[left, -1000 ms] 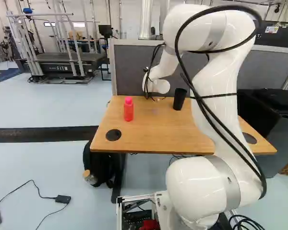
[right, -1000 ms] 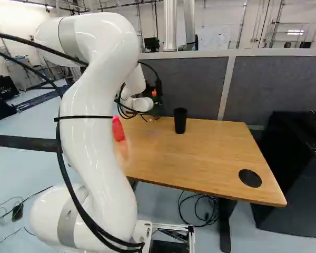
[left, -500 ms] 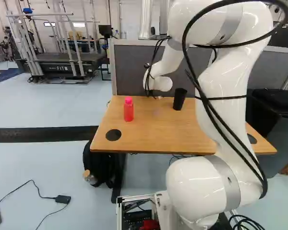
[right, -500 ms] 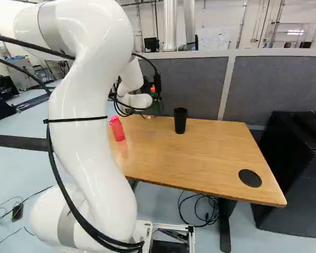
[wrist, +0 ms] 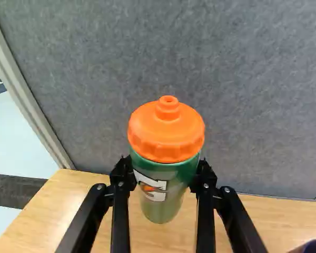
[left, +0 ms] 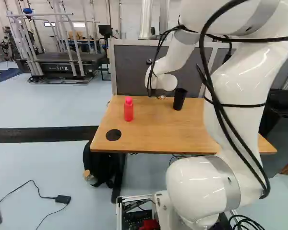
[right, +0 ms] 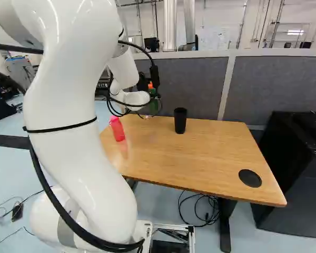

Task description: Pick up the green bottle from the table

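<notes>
With the black 2-fingered claw [wrist: 163, 166] pinching the orange-capped, green cylindrical bottle [wrist: 160, 210] from both sides, raise it slowly, upright, clear of the grey fabric partition [wrist: 258, 79].

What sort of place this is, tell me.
Probably a robotics or movement research lab: a white robot arm stands at a wooden-topped table, a grey partition rises behind that, and a treadmill stands farther off.

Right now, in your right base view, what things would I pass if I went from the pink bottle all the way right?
Pink bottle → green bottle → black cup → round black disc → big black box.
</notes>
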Available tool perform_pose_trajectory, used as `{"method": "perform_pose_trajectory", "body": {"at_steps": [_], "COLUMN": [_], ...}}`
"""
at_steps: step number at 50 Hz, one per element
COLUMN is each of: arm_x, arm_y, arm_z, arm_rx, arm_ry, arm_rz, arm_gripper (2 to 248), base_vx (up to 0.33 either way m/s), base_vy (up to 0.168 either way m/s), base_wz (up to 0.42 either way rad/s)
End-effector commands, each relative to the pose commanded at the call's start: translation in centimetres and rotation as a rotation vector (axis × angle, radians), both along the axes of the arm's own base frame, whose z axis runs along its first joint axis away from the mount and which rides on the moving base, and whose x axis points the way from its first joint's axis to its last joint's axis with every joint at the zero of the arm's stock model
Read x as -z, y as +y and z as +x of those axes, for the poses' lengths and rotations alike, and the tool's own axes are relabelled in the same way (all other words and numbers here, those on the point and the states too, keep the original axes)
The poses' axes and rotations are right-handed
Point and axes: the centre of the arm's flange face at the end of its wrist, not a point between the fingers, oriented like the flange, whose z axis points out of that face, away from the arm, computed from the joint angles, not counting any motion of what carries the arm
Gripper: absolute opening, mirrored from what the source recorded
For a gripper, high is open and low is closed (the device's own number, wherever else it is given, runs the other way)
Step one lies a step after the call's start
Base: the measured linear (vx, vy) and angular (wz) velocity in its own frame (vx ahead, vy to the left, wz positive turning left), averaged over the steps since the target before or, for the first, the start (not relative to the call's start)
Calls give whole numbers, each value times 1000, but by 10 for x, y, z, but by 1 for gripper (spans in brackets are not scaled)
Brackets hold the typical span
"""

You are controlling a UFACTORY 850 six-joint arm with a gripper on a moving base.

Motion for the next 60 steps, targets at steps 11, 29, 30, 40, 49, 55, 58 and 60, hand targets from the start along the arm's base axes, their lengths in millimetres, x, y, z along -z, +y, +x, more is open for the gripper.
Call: {"method": "perform_pose_trajectory", "body": {"at_steps": [11, 29, 30, 40, 49, 55, 58, 60], "arm_x": [-3, -5, -5, -5, -5, -5, -5, -4], "arm_y": [0, 0, 0, 0, 0, 0, 0, 0], "arm_z": [-23, -60, -62, -83, -100, -106, -106, -106], "arm_rx": [0, 0, 0, 0, 0, 0, 0, 0], "arm_ry": [3, 11, 11, 13, 14, 14, 14, 14], "arm_rz": [0, 0, 0, 0, 0, 0, 0, 0], "arm_gripper": [114, 114, 114, 114, 114, 114, 114, 114], "base_vx": [0, 0, 0, 0, 0, 0, 0, 0], "base_vy": [0, 0, 0, 0, 0, 0, 0, 0], "base_wz": [0, 0, 0, 0, 0, 0, 0, 0]}}
